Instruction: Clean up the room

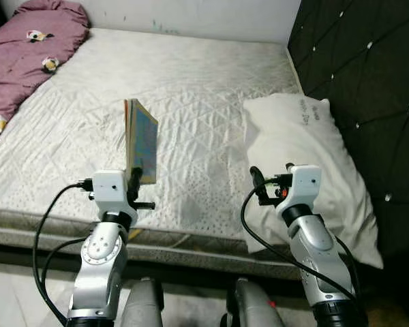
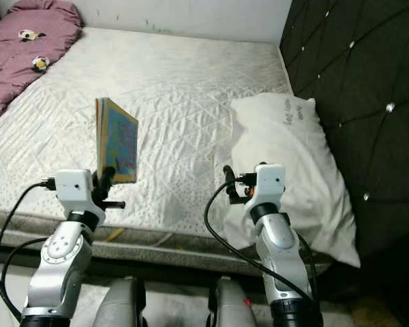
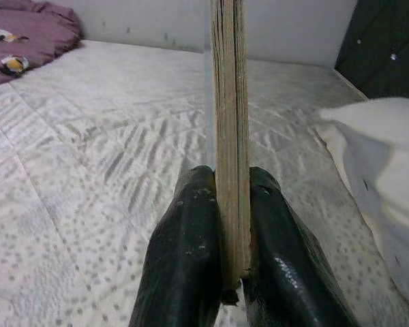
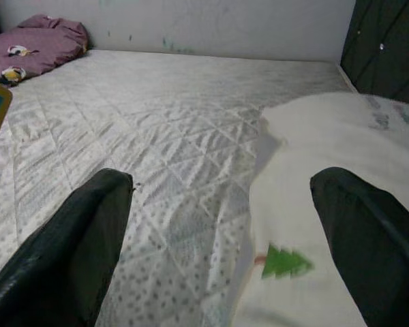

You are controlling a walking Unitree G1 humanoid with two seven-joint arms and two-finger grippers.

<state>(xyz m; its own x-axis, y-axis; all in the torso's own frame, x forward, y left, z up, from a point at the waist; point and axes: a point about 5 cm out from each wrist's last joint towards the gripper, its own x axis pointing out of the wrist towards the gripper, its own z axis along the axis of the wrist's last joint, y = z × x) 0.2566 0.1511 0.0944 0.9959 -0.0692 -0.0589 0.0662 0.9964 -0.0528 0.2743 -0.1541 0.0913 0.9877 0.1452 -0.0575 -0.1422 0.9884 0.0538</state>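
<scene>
Gripping a thin book (image 1: 140,139) by its lower edge, the left gripper (image 3: 221,262) holds it upright above the near part of the mattress (image 1: 191,95), both black fingers (image 3: 184,259) pressed flat against its covers. The book's colourful cover faces the pillow (image 1: 307,163), which lies at the mattress's right side against the dark headboard (image 1: 368,75). The right gripper (image 4: 221,231) hovers with fingers spread wide and nothing between them, over the pillow's near left edge. A maroon blanket (image 1: 27,48) lies bunched at the far left corner
</scene>
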